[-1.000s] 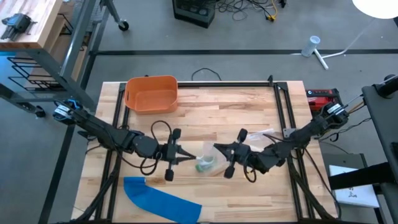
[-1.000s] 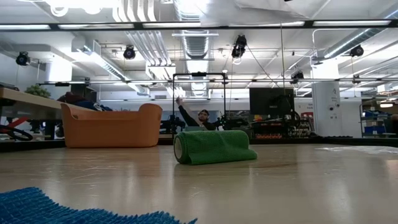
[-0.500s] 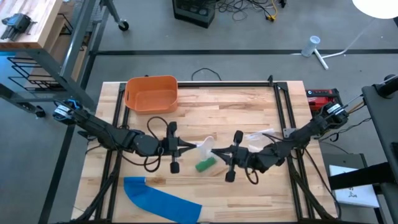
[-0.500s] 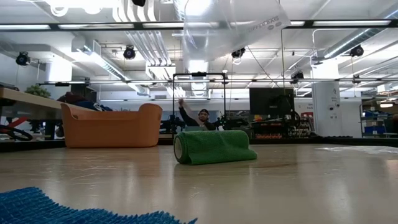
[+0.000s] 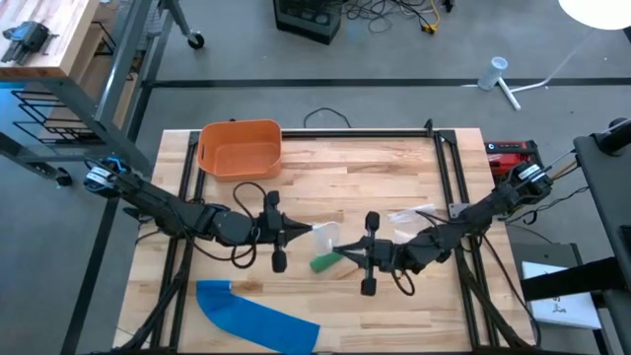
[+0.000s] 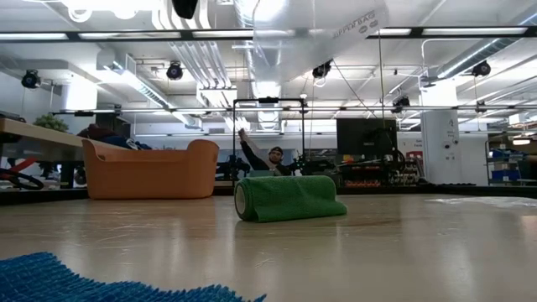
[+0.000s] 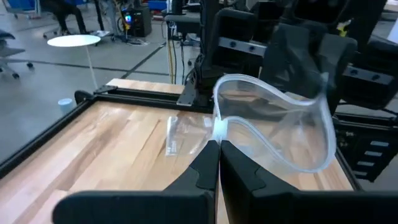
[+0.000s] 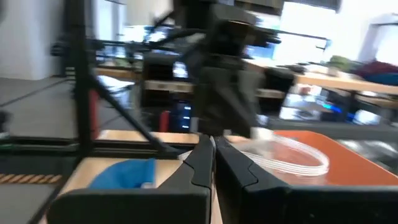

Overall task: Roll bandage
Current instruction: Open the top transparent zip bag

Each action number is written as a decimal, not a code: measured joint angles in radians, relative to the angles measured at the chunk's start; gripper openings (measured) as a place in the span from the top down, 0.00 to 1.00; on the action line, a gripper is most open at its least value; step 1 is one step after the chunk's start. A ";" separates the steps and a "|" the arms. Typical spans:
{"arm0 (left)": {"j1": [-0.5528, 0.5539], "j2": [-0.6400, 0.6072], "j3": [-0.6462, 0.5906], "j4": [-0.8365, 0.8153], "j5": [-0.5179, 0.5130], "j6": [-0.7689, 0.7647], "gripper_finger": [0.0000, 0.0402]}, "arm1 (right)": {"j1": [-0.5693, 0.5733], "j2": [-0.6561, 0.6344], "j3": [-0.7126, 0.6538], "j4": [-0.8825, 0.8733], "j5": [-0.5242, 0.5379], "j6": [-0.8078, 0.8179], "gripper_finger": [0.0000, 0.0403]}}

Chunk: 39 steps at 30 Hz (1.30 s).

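A green bandage roll [image 5: 323, 262] lies on its side mid-table, also in the low view [image 6: 285, 199], with a short loose tail [image 6: 337, 208] flat on the wood. A clear plastic bag [image 5: 320, 237] hangs above it and shows at the top of the low view [image 6: 319, 29]. My left gripper [image 5: 299, 234] is shut on the bag, just left of the roll. My right gripper [image 5: 340, 251] is shut, right beside the roll and the bag, pointing toward the left gripper. My left gripper pinches the clear bag's mouth rim [image 7: 219, 129] between its two fingers, coming level from the table's left. The bag is lifted clear of the table, its mouth gaping in an open loop [image 7: 292, 124] beyond the fingertips. My right gripper's fingertips are next to the bag's zip rim [image 8: 283, 155]; I cannot tell whether they touch it.
An orange bin [image 5: 240, 148] stands at the far left. A blue cloth [image 5: 256, 316] lies at the near left edge. Another clear bag [image 5: 409, 214] lies flat right of centre. A person [image 6: 268, 157] shows in the room behind the table.
The clear bag was already held in the air above the green roll. The roll has stayed on the table. My left gripper has gone slightly toward the far edge with the bag. My right gripper has gone toward the near edge.
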 joint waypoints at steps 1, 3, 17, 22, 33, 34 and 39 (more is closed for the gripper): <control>0.002 0.000 0.000 0.000 -0.001 -0.004 1.00 | 0.000 0.000 0.000 0.000 -0.006 -0.001 1.00; 0.004 0.001 0.000 0.002 0.001 0.004 1.00 | -0.001 0.000 0.000 -0.001 0.006 -0.003 1.00; 0.016 0.039 -0.001 0.074 0.186 0.055 1.00 | -0.011 0.000 0.000 -0.048 0.059 0.020 1.00; 0.017 0.039 -0.001 0.070 0.188 0.056 1.00 | -0.018 0.000 0.000 -0.053 0.065 0.033 1.00; 0.018 0.039 -0.001 0.067 0.236 0.086 1.00 | -0.029 0.000 0.000 -0.051 0.027 0.042 1.00; 0.018 0.039 -0.001 0.068 0.236 0.086 1.00 | -0.029 0.000 0.000 -0.052 0.017 0.042 1.00; 0.018 0.039 -0.001 0.069 0.236 0.086 1.00 | -0.029 0.000 0.000 -0.073 0.004 0.042 1.00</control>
